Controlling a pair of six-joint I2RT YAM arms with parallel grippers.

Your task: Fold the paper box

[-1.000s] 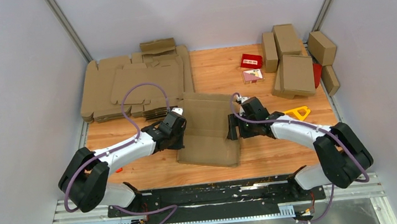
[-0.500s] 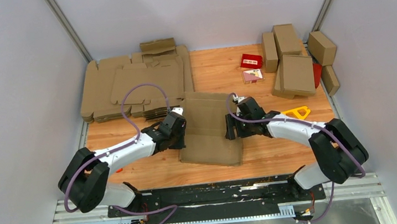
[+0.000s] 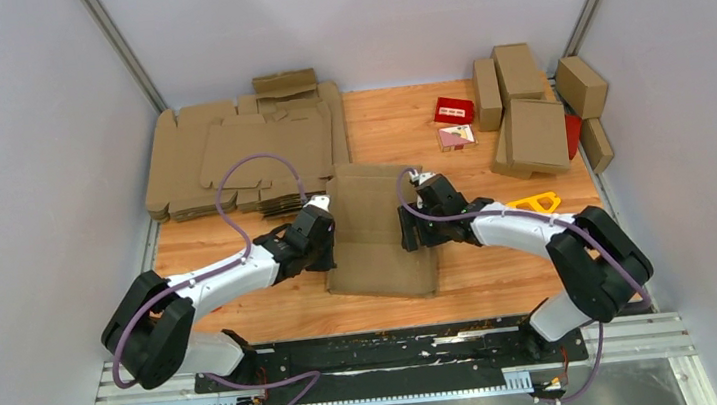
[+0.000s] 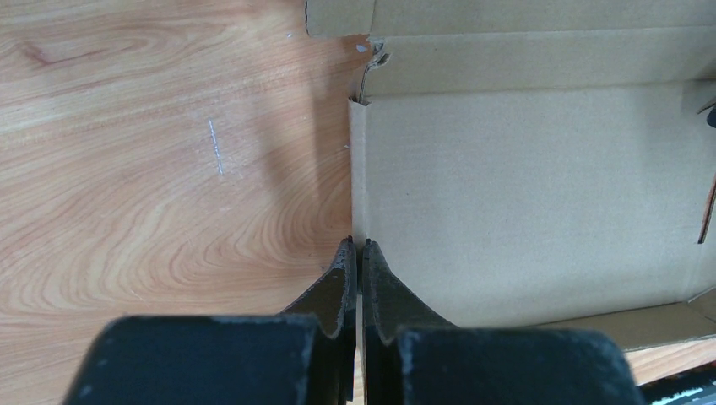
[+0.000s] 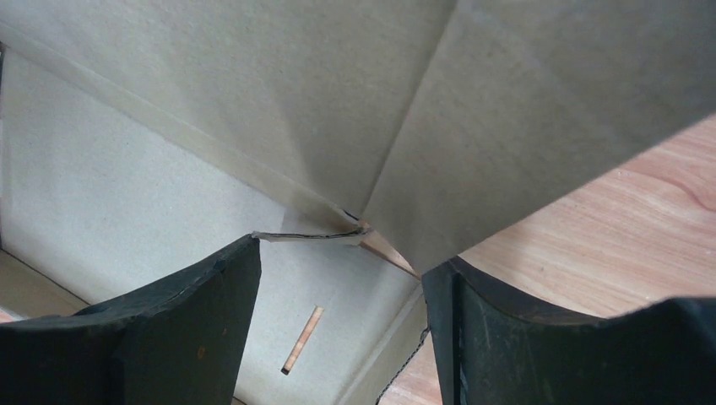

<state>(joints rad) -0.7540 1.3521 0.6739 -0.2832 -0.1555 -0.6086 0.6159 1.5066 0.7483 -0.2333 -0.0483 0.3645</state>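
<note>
Pinching paper box (image 3: 381,260) edge: left pincer (image 4: 356,248)

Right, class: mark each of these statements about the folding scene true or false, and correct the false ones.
1. The left gripper pinches the paper box's left edge. True.
2. The right gripper is shut. False: it is wide open.
3. A pile of flat blanks lies far left on the table. True.
4. The yellow object lies on the paper box. False: it lies on the table, right of it.
</note>
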